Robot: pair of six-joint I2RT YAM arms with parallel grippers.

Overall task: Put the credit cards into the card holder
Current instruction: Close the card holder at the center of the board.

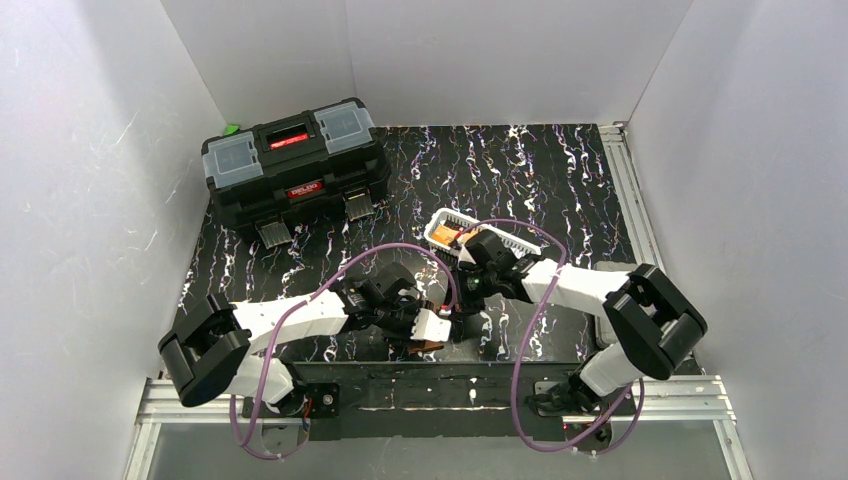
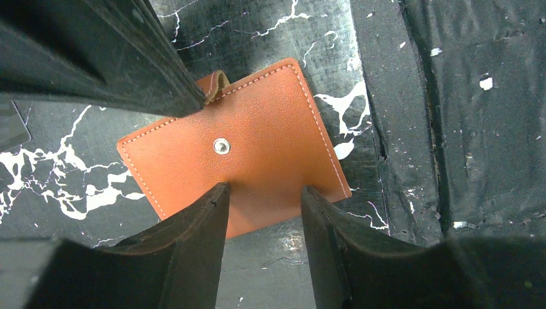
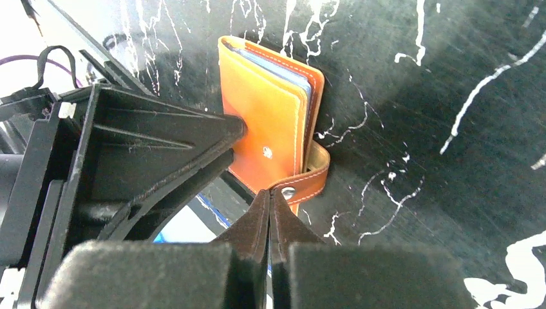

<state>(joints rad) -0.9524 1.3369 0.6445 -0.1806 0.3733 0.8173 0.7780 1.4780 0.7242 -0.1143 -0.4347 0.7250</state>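
The brown leather card holder (image 2: 244,154) lies folded on the dark marbled table near its front edge; it also shows in the top view (image 1: 431,346). My left gripper (image 2: 264,192) is open, with its fingertips resting on the cover to one side of the snap stud. In the right wrist view the card holder (image 3: 267,122) shows bluish sleeve edges between its covers. My right gripper (image 3: 269,193) is shut, its tips against the end of the curled snap tab (image 3: 309,180); I cannot tell whether they pinch it. Orange credit cards (image 1: 447,236) sit in a white basket.
The white slotted basket (image 1: 500,240) stands just behind the right gripper. A big black toolbox (image 1: 295,165) stands at the back left. A whitish, blue-edged flat piece (image 3: 187,226) shows in the right wrist view. White walls enclose the table on three sides.
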